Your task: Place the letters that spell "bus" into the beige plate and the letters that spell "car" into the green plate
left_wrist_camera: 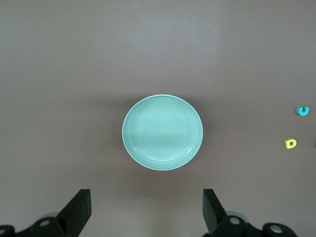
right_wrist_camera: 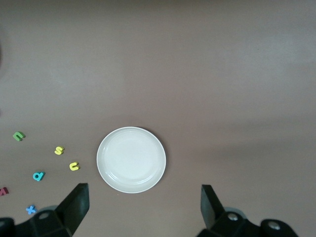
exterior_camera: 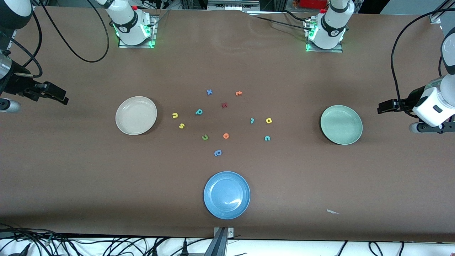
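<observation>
The empty beige plate lies toward the right arm's end of the table. Beside it are the yellow u, yellow s and teal b. The green plate, also empty, lies toward the left arm's end. The teal r, yellow a and teal c lie between the plates. My right gripper hangs open off the beige plate's outer side. My left gripper hangs open off the green plate's outer side. Both hold nothing.
A blue plate sits near the table's front edge. Other loose letters lie mid-table: a green u, an orange one, a periwinkle one, a blue x, an orange t and a dark red one.
</observation>
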